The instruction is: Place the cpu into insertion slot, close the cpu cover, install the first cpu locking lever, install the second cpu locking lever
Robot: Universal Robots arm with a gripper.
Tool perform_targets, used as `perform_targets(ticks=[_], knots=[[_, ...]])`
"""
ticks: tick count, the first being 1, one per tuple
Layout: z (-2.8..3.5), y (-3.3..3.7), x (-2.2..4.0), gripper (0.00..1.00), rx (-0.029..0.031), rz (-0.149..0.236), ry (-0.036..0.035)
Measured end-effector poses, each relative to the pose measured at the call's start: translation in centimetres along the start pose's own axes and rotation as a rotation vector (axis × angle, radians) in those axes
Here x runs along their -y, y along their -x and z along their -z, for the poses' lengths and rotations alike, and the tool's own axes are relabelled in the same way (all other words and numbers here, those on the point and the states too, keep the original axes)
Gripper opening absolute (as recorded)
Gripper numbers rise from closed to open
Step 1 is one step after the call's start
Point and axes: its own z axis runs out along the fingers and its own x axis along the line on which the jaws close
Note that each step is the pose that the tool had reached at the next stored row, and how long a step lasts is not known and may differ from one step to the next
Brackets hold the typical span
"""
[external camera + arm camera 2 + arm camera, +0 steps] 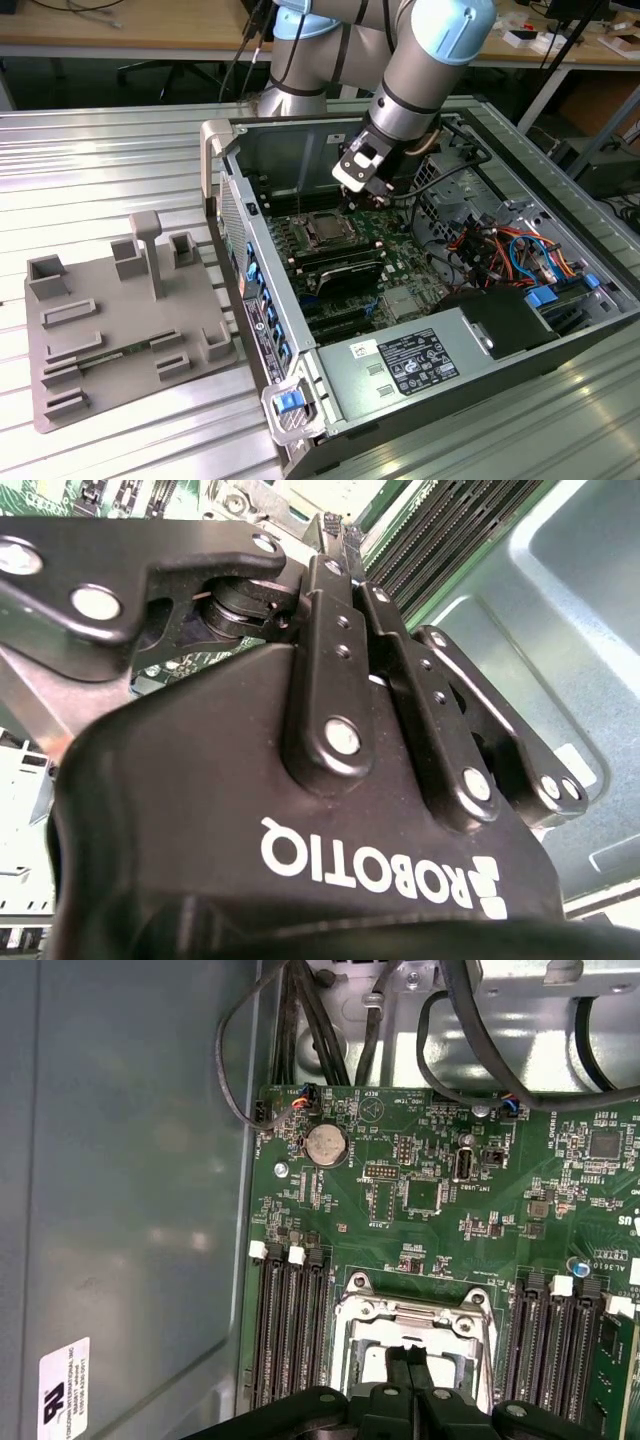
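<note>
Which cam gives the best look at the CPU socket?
First wrist view: the socket faces the camera with its metal frame plain, though the claw covers one edge. The exterior view shows the socket small. In the second wrist view the claw stands in front of it.

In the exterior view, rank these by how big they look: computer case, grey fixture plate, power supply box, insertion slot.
Largest to smallest:
1. computer case
2. grey fixture plate
3. power supply box
4. insertion slot
The gaps are plain; nearness does not upset the order.
</note>
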Motion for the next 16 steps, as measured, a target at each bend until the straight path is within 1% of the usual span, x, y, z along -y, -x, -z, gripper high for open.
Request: perform_targets(ticks=[16], knots=[[-0.25, 0.01, 0.14, 0.11, 0.0, 0.0, 0.0]])
